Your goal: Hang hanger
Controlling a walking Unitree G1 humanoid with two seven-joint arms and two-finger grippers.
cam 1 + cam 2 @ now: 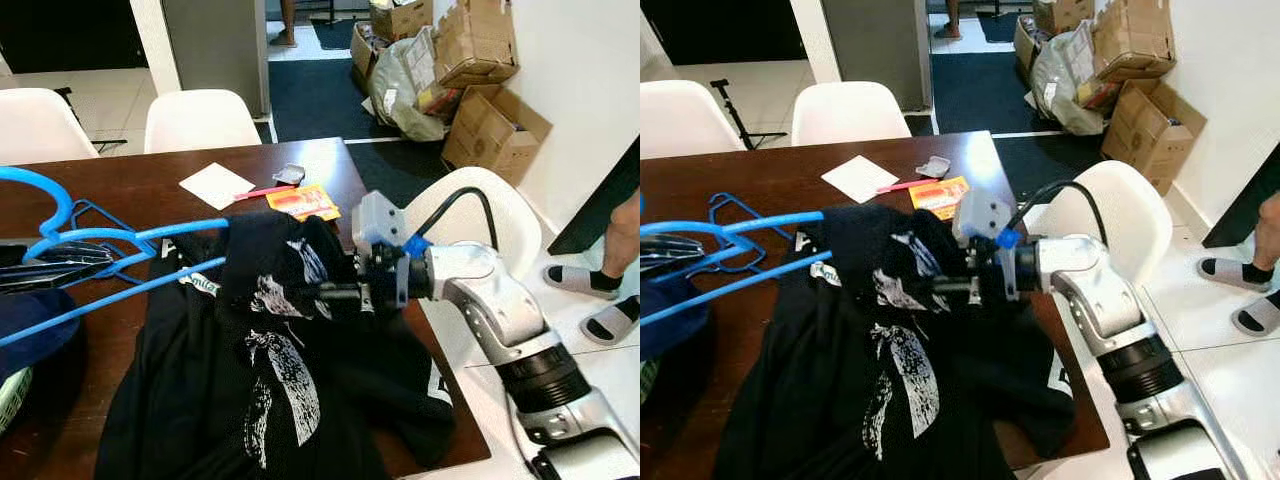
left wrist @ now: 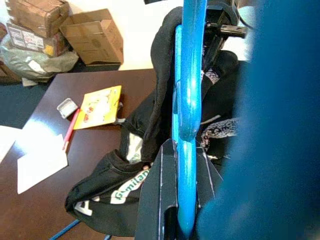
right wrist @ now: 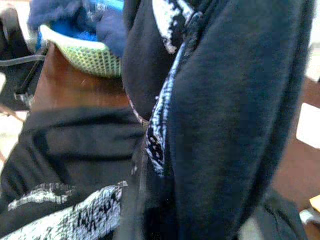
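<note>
the right pincer [image 1: 335,292] sits at the centre of the left eye view, its black fingers pushed into a raised fold of the black printed t-shirt [image 1: 280,370] and pressed together on the cloth. the fingertips themselves are buried in the fabric, so how much they pinch is hard to make out. the right arm [image 1: 500,320] comes in from the lower right corner, bent at the elbow, forearm running level toward the left.

the left pincer [image 2: 177,200] shows at the bottom centre of the left wrist view, its dark fingers closed on the blue hanger [image 1: 130,250]. the hanger's bars run from the left edge of the left eye view toward the middle and slip under the shirt (its far end is hidden inside the cloth). the hook curls at the upper left.

the shirt drapes over the brown tabletop [image 1: 150,190] and hangs off its near edge, cut off at the bottom. in the right wrist view, mostly blurred dark cloth, a green mesh basket [image 3: 85,55] shows at the upper left. a white paper [image 1: 215,184] and a yellow packet [image 1: 303,201] lie at the upper centre.
</note>
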